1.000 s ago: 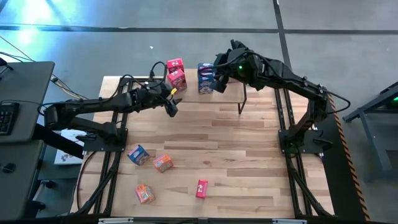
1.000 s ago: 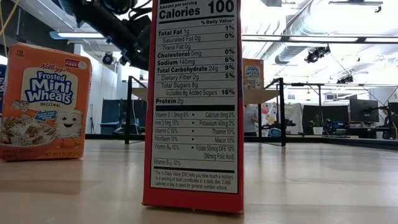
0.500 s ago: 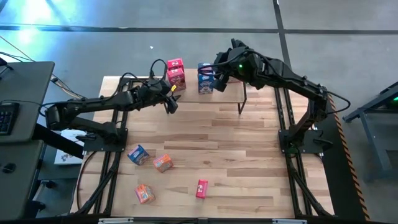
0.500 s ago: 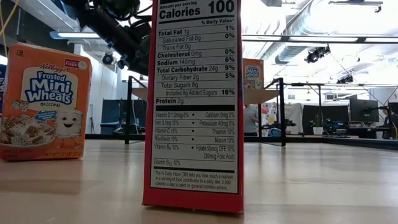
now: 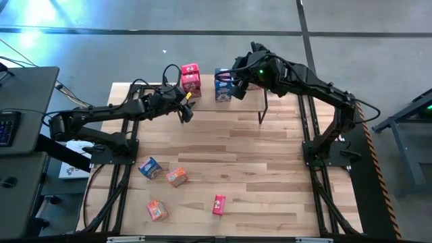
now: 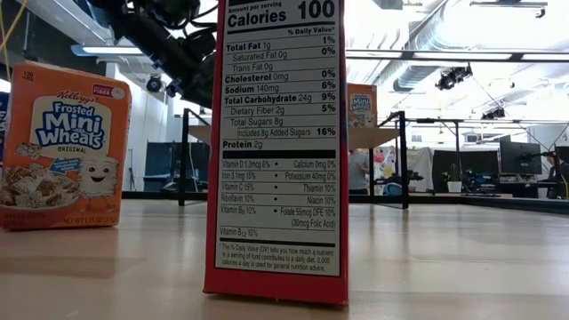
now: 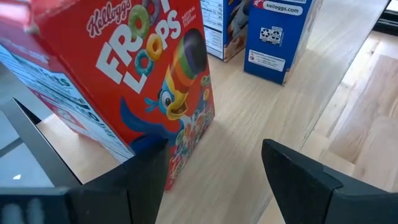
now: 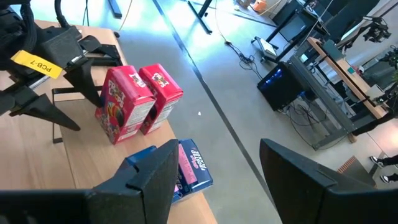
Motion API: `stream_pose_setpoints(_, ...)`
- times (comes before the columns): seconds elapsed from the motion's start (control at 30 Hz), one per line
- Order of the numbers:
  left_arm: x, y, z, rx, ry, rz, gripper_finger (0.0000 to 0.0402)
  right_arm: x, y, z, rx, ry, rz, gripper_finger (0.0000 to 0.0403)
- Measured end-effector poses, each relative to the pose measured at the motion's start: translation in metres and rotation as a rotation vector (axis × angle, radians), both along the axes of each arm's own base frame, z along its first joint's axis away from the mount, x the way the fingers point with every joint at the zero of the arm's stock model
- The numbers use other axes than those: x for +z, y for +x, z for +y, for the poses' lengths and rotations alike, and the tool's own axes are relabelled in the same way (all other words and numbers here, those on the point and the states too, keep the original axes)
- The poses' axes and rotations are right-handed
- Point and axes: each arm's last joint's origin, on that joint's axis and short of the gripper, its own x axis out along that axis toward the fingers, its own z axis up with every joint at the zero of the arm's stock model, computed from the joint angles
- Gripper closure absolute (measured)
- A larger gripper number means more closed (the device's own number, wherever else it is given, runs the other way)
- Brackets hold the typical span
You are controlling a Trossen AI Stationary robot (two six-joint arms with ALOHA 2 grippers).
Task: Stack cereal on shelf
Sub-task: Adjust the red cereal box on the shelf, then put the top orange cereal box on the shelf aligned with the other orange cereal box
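Two red cereal boxes (image 5: pixel 191 77) stand side by side on the shelf (image 5: pixel 206 99), with two blue boxes (image 5: pixel 223 85) to their right. My left gripper (image 5: pixel 185 110) is open, level at the near side of the nearer red box (image 7: pixel 143 81). One of its fingers (image 7: pixel 146 174) sits at that box's lower corner. My right gripper (image 5: pixel 237 84) is open and hovers above the blue boxes (image 8: pixel 189 165). An orange box (image 6: pixel 360 105) shows on the shelf in the low view. My left gripper has one finger (image 8: pixel 90 84) right beside the red box's lower corner (image 7: pixel 183 158), and the box stands upright on the shelf. I cannot tell whether the finger touches the box.
On the tabletop near the near edge lie a blue box (image 5: pixel 150 167), two orange boxes (image 5: pixel 177 177) (image 5: pixel 156 210) and a red box (image 5: pixel 219 204). Close to the low camera stand the red box (image 6: pixel 277 151) and an orange one (image 6: pixel 62 147). The table's middle is bare wood.
My left gripper has moved a little toward the table's far edge, up to the red box. The nearer red box has settled closer beside the other red box. My right arm has kept still.
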Motion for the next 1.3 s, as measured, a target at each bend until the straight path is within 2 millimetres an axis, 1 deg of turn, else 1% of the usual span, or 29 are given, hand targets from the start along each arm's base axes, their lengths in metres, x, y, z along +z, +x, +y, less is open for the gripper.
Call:
stream_pose_setpoints(0.2,0.002,-0.001,-0.003,-0.020,-0.005,-0.003,0.0155,0.000,0.000,0.000,0.000,0.000,0.000,0.0185)
stream_pose_setpoints(0.43,0.020,-0.008,-0.017,-0.093,-0.014,-0.062,0.0155,0.000,0.000,0.000,0.001,0.000,0.000,0.0185)
stream_pose_setpoints(0.53,0.027,-0.013,-0.025,-0.112,-0.022,-0.076,0.0155,0.000,0.000,0.000,0.011,0.006,0.002,0.0185)
stream_pose_setpoints(0.73,0.041,-0.025,-0.044,-0.176,-0.024,-0.124,0.0155,-0.004,0.000,0.003,0.091,0.058,0.034,0.0185)
stream_pose_setpoints(0.93,0.055,-0.038,-0.063,-0.261,-0.102,-0.242,0.0155,-0.005,0.001,0.007,0.159,0.098,0.030,0.0185)
stream_pose_setpoints(1.07,0.063,-0.048,-0.073,-0.298,-0.150,-0.285,0.0155,-0.005,0.002,0.012,0.170,0.109,0.023,0.0185)
stream_pose_setpoints(1.17,0.075,-0.055,-0.078,-0.297,-0.195,-0.254,0.0155,-0.005,0.004,0.018,0.186,0.108,0.024,0.0185)
stream_pose_setpoints(1.3,0.096,-0.062,-0.084,-0.304,-0.233,-0.207,0.0155,-0.005,0.005,0.023,0.203,0.108,0.025,0.0185)
